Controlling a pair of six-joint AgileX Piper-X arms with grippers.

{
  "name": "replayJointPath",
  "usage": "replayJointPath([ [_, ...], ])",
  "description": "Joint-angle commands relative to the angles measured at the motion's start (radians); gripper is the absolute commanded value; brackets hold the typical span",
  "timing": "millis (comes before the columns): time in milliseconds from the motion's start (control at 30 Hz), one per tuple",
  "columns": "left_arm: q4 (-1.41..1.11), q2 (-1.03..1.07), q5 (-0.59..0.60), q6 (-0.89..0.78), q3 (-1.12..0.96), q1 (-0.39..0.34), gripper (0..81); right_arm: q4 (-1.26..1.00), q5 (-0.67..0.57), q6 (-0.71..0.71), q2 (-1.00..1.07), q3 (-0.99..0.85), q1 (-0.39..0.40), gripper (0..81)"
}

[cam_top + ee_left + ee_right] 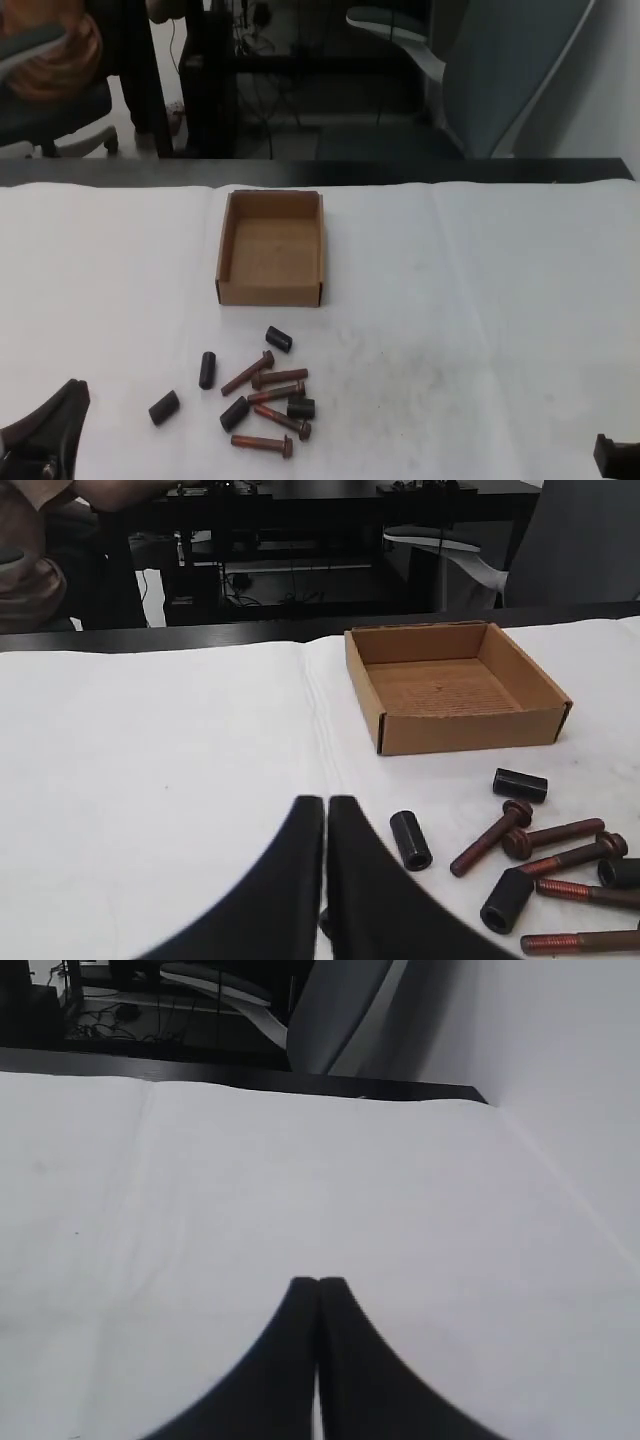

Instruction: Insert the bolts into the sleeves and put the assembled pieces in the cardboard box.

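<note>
Pincers: left pincer (326,802) and right pincer (319,1282) are seen closed, empty
Parts: bolts (280,378) and sleeves (207,369) are scattered on the surface (500,300), just before the cardboard box (268,292)
Nearer arm: left is judged nearer; parts lie ahead, rightward

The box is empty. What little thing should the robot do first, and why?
Probably open the left gripper and ease toward the nearest sleeve. It is shut and holds nothing, and the bolts and other sleeves lie loose on its side.
</note>
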Motion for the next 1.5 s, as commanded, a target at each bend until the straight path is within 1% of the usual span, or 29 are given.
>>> replayJointPath([
  [0,-0.003,0.004,-0.004,0.006,-0.007,-0.001,1.8,-0.012,-0.030,0.061,0.001,-0.010,-0.006,0.6],
  [167,-0.003,0.004,-0.004,0.006,-0.007,-0.001,1.8,-0.012,-0.083,0.192,0.001,-0.010,-0.006,0.6],
  [300,-0.004,0.004,-0.004,0.006,-0.007,-0.001,1.8,-0.012,-0.092,0.247,0.001,-0.010,-0.006,0.6],
  [933,-0.004,0.004,-0.004,0.006,-0.007,-0.001,1.8,-0.012,-0.092,0.245,0.001,-0.010,-0.006,0.6],
  [1033,-0.004,0.004,-0.004,-0.018,-0.007,-0.001,1.8,-0.012,-0.092,0.245,0.001,-0.010,-0.006,0.6],
  [1133,0.004,0.004,-0.004,-0.036,-0.007,-0.001,1.8,-0.012,-0.143,0.253,0.001,-0.010,-0.006,0.6],
  [1200,0.008,0.004,0.001,-0.036,-0.007,-0.001,1.8,-0.012,-0.213,0.267,0.001,-0.010,-0.006,0.6],
  [1267,0.004,0.004,0.031,-0.036,-0.007,-0.001,0.3,-0.012,-0.308,0.312,0.001,-0.010,-0.006,0.6],
  [1333,0.004,0.004,0.052,-0.040,-0.007,-0.001,4.3,-0.012,-0.382,0.336,0.001,-0.010,-0.006,0.6],
  [1400,0.004,0.004,0.049,-0.039,-0.007,-0.001,12.2,-0.018,-0.440,0.336,0.001,-0.010,-0.006,0.6],
  [1467,0.004,0.004,0.049,-0.039,-0.007,-0.001,22.0,-0.049,-0.506,0.336,0.001,-0.010,-0.006,0.4],
])
